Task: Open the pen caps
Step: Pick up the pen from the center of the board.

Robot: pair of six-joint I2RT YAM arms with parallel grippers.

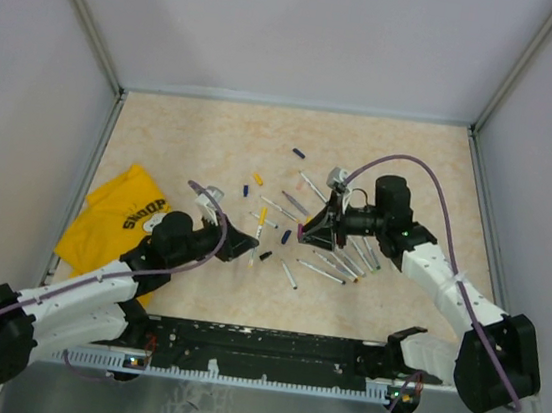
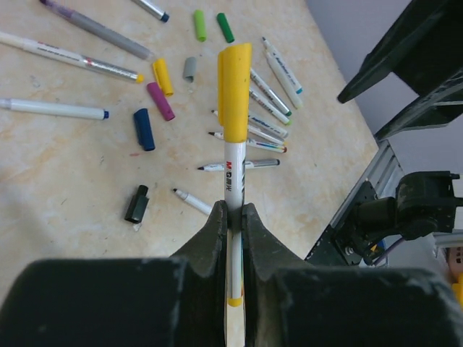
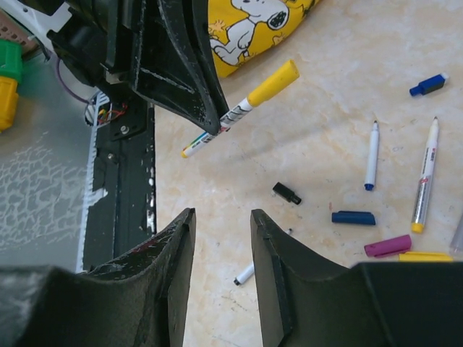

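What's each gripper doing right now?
Left gripper: shut on the yellow-capped pen.
Right gripper: open, holding nothing.

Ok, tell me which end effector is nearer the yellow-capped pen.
Left. The left end effector is clamped on the barrel of the yellow-capped pen; the right end effector sits apart from it, jaws parted and empty.

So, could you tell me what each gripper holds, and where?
Left gripper clamps the yellow-capped pen by its white barrel; right gripper holds nothing.

Table [image 1: 215, 129] bears pens [image 2: 54, 108], caps [image 2: 143, 129], seemingly a cloth [image 1: 114, 212].
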